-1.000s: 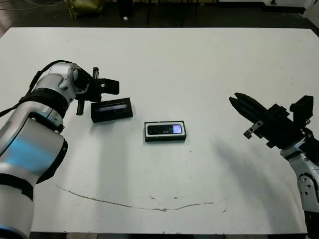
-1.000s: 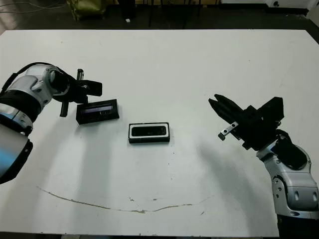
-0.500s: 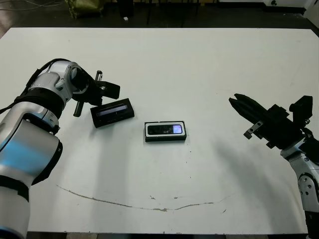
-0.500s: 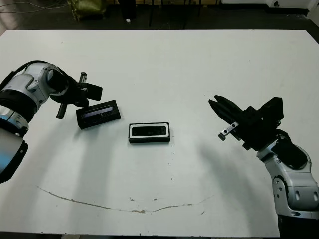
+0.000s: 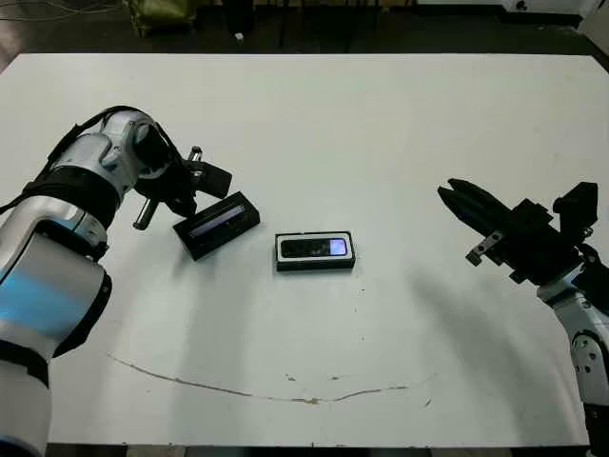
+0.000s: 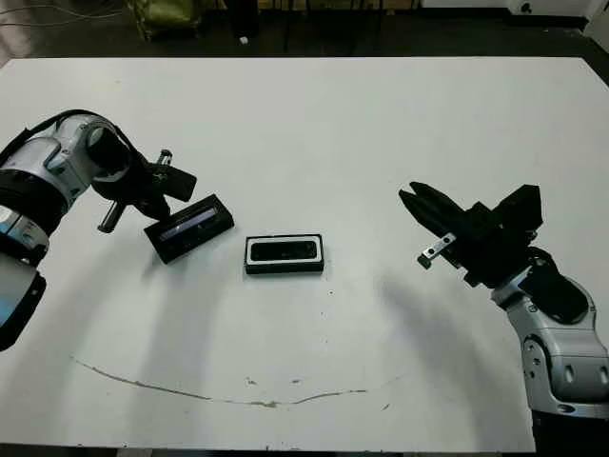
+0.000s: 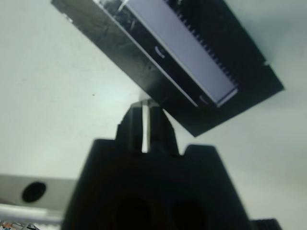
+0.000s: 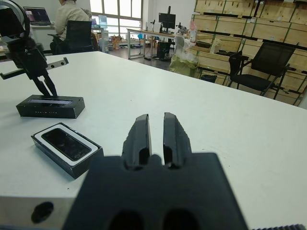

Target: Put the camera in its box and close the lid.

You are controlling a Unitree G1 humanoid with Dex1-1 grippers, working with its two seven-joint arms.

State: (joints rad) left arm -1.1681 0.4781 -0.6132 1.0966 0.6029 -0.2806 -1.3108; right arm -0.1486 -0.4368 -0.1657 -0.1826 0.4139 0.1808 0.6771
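The box lies at the table's middle, and the camera rests inside it with its bluish patch toward the right. Left of it the lid lies flat and askew, pale strip up. My left gripper is shut, its fingertips pressed against the lid's far left edge. My right gripper hovers shut well to the right of the box, holding nothing. In the right wrist view the box, camera and lid lie beyond its fingers.
A thin brown scratch runs across the table near its front edge. Beyond the table, the right wrist view shows a seated person, an office chair and shelves of crates.
The lid has turned on the table, its left end swinging nearer to me and its right end staying about where it was, pushed by my left gripper, which shifted slightly toward me. The right arm stayed still.
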